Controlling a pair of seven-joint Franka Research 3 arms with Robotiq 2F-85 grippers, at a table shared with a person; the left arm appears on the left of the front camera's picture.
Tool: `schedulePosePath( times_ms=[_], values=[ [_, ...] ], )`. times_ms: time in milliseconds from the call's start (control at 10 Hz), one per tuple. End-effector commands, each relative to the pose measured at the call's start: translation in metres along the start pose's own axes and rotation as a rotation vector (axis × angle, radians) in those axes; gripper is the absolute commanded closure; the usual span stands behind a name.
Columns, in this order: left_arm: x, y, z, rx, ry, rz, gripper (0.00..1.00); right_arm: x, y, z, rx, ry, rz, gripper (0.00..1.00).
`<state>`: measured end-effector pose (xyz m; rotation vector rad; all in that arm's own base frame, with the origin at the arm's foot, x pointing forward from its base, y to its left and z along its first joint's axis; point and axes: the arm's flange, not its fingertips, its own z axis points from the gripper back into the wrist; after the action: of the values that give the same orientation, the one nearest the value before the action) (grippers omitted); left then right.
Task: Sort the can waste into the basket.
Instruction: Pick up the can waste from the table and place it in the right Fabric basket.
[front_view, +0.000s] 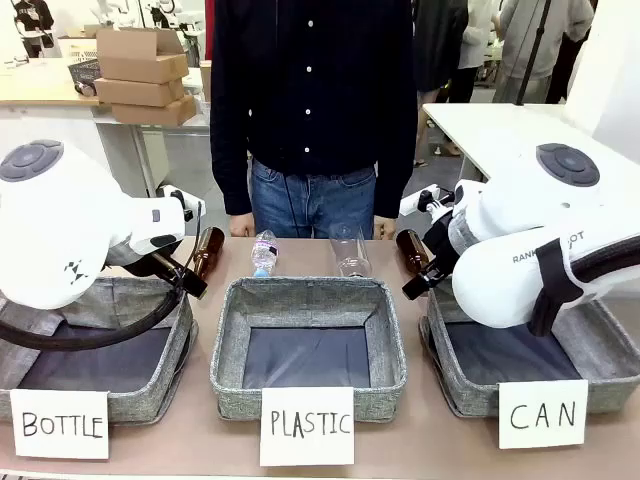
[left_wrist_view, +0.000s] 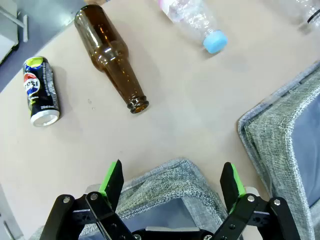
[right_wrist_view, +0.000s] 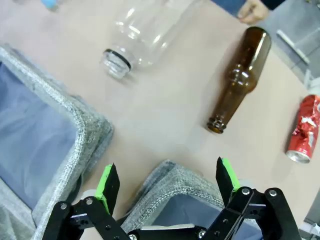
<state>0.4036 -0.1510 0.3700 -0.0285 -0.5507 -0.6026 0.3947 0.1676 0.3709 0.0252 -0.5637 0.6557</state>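
Two cans lie on the bench (left_wrist_view: 200, 115), both outside the baskets. The black can (left_wrist_view: 41, 91) rests on its side in the left wrist view, near a brown bottle (left_wrist_view: 112, 55) but apart from it. The red can (right_wrist_view: 303, 129) (visibly crumpled) lies at the right edge of the right wrist view, near a second brown bottle (right_wrist_view: 240, 80). The left pincer (left_wrist_view: 172, 175) is spread wide and holds nothing, above a grey basket corner (left_wrist_view: 165, 192). The right pincer (right_wrist_view: 167, 175) is likewise spread and holds nothing. In the front view the CAN basket (front_view: 465, 392) stands rightmost of three, partly under the right arm. A person (front_view: 312, 100) stands across the bench.
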Motion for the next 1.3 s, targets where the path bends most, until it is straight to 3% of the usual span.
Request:
schedulePosePath(
  times_ms=[0,800,900,1000,1100,1200],
  values=[
    [0.0,0.0,0.0,0.0,0.0,0.0,0.0,0.0,0.0,0.0,0.0,0.0,0.0,0.0],
    [0.0,0.0,0.0,0.0,0.0,0.0,0.0,0.0,0.0,0.0,0.0,0.0,0.0,0.0],
    [0.025,-0.012,0.058,0.012,-0.026,0.04,0.0,0.028,0.0,0.039,0.061,-0.035,-0.051,0.0],
    [0.038,-0.028,0.119,0.078,0.051,0.177,0.0,0.051,0.003,0.084,0.099,-0.013,-0.108,0.0],
    [0.025,-0.045,0.186,-0.015,-0.006,0.156,0.0,0.059,0.01,0.136,0.098,-0.021,-0.132,0.0],
    [-0.001,-0.055,0.221,-0.042,0.009,0.117,0.0,0.051,0.017,0.169,0.169,0.046,-0.11,0.0]
  ],
)
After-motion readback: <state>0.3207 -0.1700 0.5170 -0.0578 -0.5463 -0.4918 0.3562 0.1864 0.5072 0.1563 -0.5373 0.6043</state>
